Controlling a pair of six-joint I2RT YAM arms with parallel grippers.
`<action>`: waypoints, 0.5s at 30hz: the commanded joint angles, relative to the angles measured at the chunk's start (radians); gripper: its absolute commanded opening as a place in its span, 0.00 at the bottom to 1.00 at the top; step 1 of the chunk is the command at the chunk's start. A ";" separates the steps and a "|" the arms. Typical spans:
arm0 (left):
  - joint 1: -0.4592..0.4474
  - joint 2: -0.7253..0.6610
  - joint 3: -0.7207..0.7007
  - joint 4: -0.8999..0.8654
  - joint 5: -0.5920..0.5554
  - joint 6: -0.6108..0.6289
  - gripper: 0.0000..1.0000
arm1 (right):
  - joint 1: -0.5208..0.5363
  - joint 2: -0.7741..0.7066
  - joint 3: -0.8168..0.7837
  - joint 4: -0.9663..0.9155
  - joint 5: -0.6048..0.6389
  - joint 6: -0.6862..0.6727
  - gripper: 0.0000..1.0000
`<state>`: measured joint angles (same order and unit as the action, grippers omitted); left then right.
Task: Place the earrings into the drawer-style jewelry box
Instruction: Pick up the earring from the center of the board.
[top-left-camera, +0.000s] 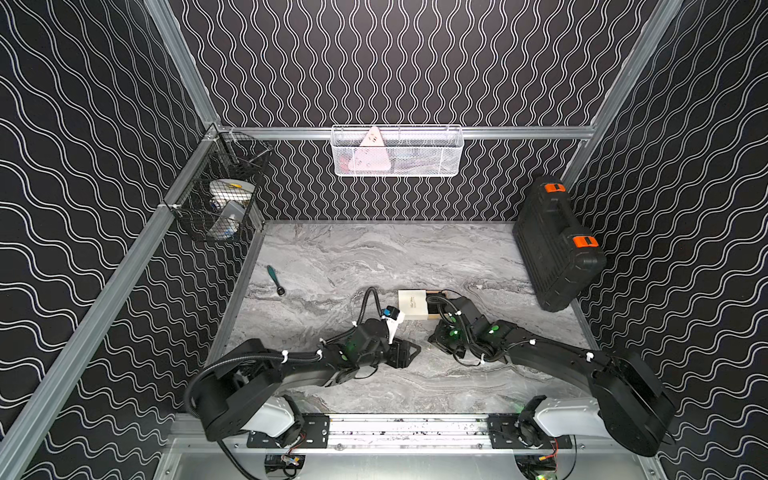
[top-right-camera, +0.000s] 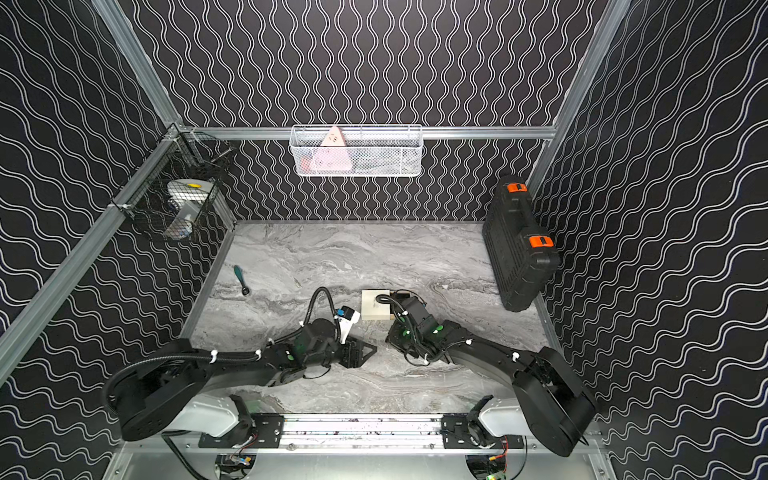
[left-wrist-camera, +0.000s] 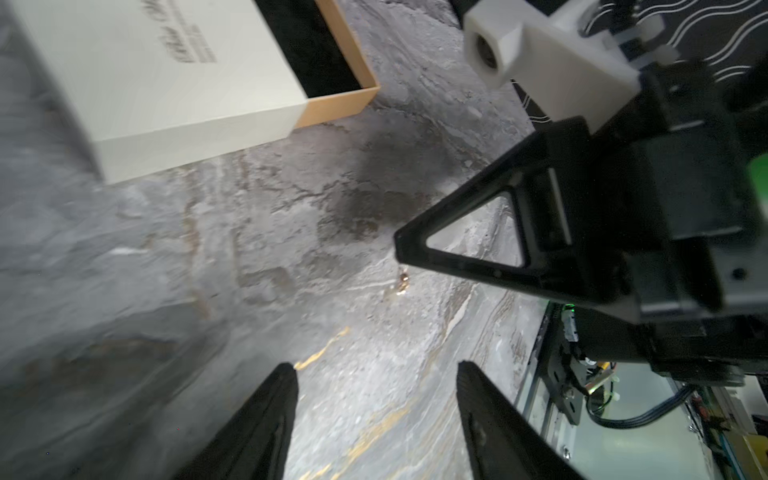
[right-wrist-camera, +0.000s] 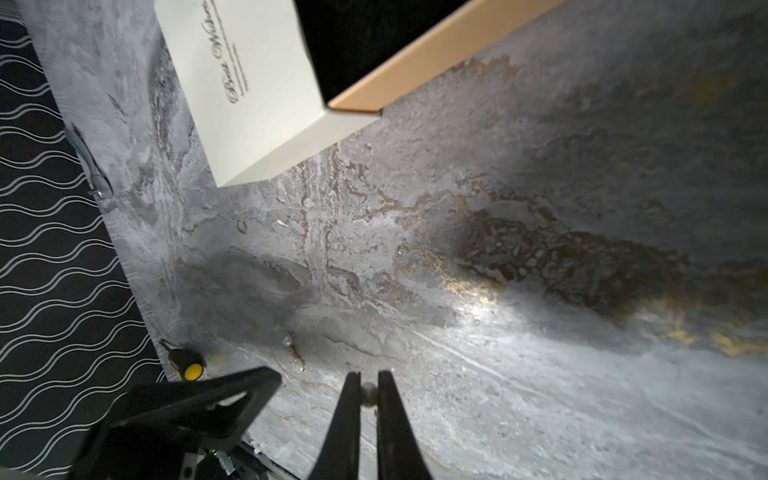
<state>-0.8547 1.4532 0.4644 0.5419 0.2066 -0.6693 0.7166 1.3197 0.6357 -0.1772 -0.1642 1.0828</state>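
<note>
The white jewelry box (top-left-camera: 411, 303) (top-right-camera: 374, 305) lies mid-table with its tan, black-lined drawer (left-wrist-camera: 340, 104) (right-wrist-camera: 436, 54) slid out. My right gripper (right-wrist-camera: 365, 376) (top-left-camera: 433, 340) hovers low just in front of the box, shut on one earring (right-wrist-camera: 368, 392), a pale bead pinched at the tips. A second earring (right-wrist-camera: 293, 353) lies loose on the marble beside it. My left gripper (left-wrist-camera: 376, 370) (top-left-camera: 411, 351) faces the right one from close by, open and holding nothing. In the left wrist view an earring (left-wrist-camera: 402, 283) glints just under the right gripper's tip; which earring it is I cannot tell.
A black case with orange latches (top-left-camera: 557, 245) leans on the right wall. A teal-handled tool (top-left-camera: 274, 280) lies at the far left of the table. A white wire basket (top-left-camera: 397, 151) hangs on the back rail and a black mesh basket (top-left-camera: 216, 199) on the left rail.
</note>
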 joint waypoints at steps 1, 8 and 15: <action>-0.012 0.051 0.024 0.143 -0.030 -0.038 0.58 | -0.014 -0.017 -0.008 0.040 -0.028 0.034 0.06; -0.015 0.090 0.041 0.159 -0.081 -0.058 0.48 | -0.028 -0.039 -0.022 0.048 -0.047 0.043 0.06; -0.014 0.166 0.059 0.230 -0.029 -0.089 0.41 | -0.039 -0.055 -0.036 0.060 -0.056 0.052 0.06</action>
<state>-0.8680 1.6020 0.5179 0.6918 0.1581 -0.7292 0.6800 1.2709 0.6003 -0.1410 -0.2199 1.1145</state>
